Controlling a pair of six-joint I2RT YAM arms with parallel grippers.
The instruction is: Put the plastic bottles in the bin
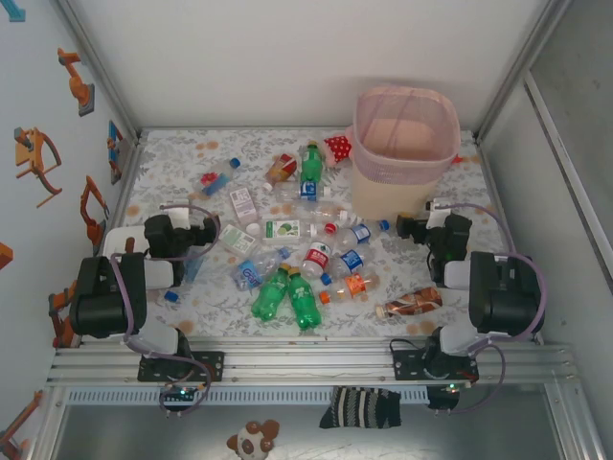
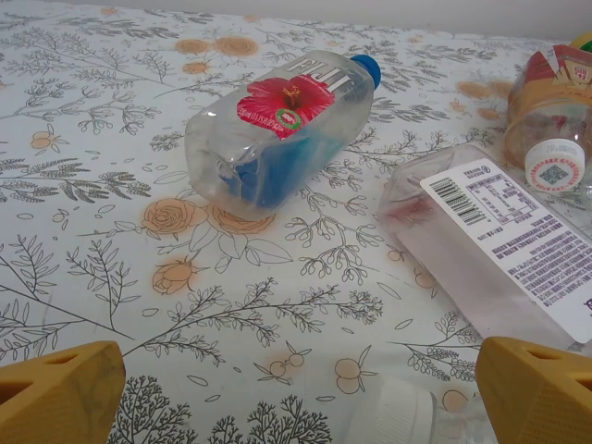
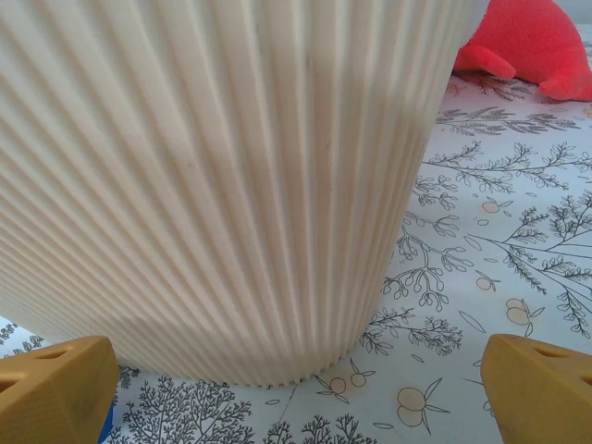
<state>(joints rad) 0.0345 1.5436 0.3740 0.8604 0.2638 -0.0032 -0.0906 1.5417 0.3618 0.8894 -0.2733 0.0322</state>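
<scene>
Left gripper (image 2: pixel 296 407): yellow fingertips spread wide, nothing held.
- Straight ahead, slightly left: FIJI bottle (image 2: pixel 277 120), clear, on its side, "FIJI" lettered near the shoulder, red hibiscus label, blue cap pointing away.
- Ahead right: white-labelled bottle (image 2: pixel 499 250), lying flat, with a barcode and fine print too small to read.
- Farther right: QR-code cap (image 2: pixel 555 165), white.
- Just ahead, between the fingertips and touching neither: plain white cap (image 2: pixel 393 416).
- Ahead left: bare floral counter (image 2: pixel 111 231), open room for moving.

Right gripper (image 3: pixel 296 398): fingertips spread wide, nothing held.
- Close ahead, left and centre: bin (image 3: pixel 231 185), ribbed beige lower wall.
- Right of the bin: open counter, with a red soft item (image 3: pixel 536 46) beyond.

Top view:
- Plastic bottles (image 1: pixel 302 254) scattered between the two grippers.
- Brown bottle (image 1: pixel 410 305) apart from them, nearer the right arm's base than its gripper.
</scene>
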